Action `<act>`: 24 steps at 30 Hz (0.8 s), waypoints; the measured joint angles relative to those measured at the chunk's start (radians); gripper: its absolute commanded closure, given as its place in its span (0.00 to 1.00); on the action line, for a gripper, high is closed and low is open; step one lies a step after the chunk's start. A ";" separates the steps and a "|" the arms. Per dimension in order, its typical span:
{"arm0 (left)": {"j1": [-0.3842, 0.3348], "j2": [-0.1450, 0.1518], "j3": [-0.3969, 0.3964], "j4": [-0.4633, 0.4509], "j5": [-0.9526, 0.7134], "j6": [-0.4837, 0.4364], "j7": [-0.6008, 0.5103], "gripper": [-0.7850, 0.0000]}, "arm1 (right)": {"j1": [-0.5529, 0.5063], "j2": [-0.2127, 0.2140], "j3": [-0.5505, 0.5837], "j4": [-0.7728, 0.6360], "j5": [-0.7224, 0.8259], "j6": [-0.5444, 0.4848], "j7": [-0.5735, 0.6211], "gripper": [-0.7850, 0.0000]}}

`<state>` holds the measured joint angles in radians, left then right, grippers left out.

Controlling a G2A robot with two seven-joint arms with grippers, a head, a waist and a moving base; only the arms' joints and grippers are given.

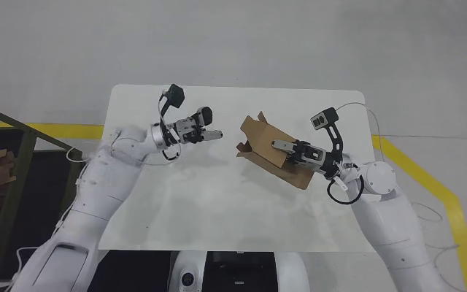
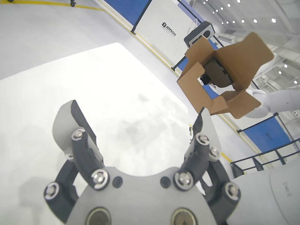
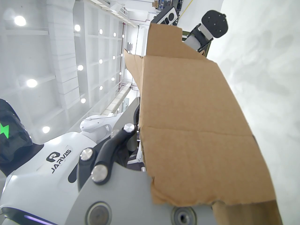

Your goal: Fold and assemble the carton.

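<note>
Carton [image 1: 266,142], flaps open, sits over the right part of the desk [image 1: 219,212], one wall clamped in right pincer [image 1: 293,151]. Left pincer [image 2: 138,113] spread wide, empty, apart from carton.

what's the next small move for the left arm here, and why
Probably bring the left gripper, which is open and empty, across the gap to the carton and press one splayed flap inward. The right gripper grips the carton by a wall, with its unfolded open end turned toward the left gripper, so that end looks reachable.
</note>
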<state>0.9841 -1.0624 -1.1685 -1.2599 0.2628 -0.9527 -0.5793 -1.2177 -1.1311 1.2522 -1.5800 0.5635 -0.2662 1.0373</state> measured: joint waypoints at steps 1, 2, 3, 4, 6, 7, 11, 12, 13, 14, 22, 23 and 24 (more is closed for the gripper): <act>0.000 -0.002 0.001 0.005 0.019 -0.027 0.026 0.00 | 0.000 0.000 0.000 0.000 0.000 0.000 0.000 1.00; 0.000 -0.003 0.002 0.005 0.037 -0.049 0.050 0.00 | 0.000 0.000 0.000 0.000 0.000 0.000 0.000 1.00; 0.001 -0.005 0.003 -0.005 0.063 -0.061 0.081 0.00 | 0.000 0.000 0.000 0.000 0.000 0.000 0.000 1.00; 0.004 -0.005 0.004 -0.018 0.085 -0.062 0.104 0.00 | 0.000 0.000 0.000 0.000 0.000 0.000 0.000 1.00; 0.019 -0.003 0.002 -0.055 0.146 -0.060 0.155 0.00 | 0.000 0.000 0.000 0.000 0.000 0.000 0.000 1.00; 0.025 -0.001 -0.001 -0.069 0.178 -0.060 0.176 0.00 | 0.000 0.000 0.000 0.000 0.000 0.000 0.000 1.00; 0.052 0.010 -0.006 -0.115 0.330 -0.060 0.261 0.00 | 0.000 0.000 0.000 0.000 0.000 0.000 0.000 1.00; 0.058 0.014 -0.007 -0.126 0.377 -0.060 0.287 0.00 | 0.000 0.000 0.000 0.000 0.000 0.000 0.000 1.00; 0.062 0.016 -0.008 -0.134 0.412 -0.060 0.307 0.00 | 0.000 0.000 0.000 0.000 0.000 0.000 0.000 1.00; 0.066 0.019 -0.010 -0.142 0.449 -0.060 0.328 0.00 | 0.000 0.000 0.000 0.000 0.000 0.000 0.000 1.00; 0.110 0.046 0.014 -0.223 0.741 -0.060 0.514 0.00 | 0.000 0.000 0.000 0.000 0.000 0.000 0.000 1.00; 0.112 0.050 0.024 -0.229 0.760 -0.060 0.527 0.00 | 0.000 0.000 0.000 0.000 0.000 0.000 0.000 1.00; 0.112 0.056 0.037 -0.235 0.780 -0.060 0.544 0.00 | 0.000 0.000 0.000 0.000 0.000 0.000 0.000 1.00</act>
<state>1.0956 -1.0064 -1.1313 -1.4952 1.0431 -1.0123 -0.0355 -1.2177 -1.1311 1.2522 -1.5800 0.5635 -0.2662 1.0373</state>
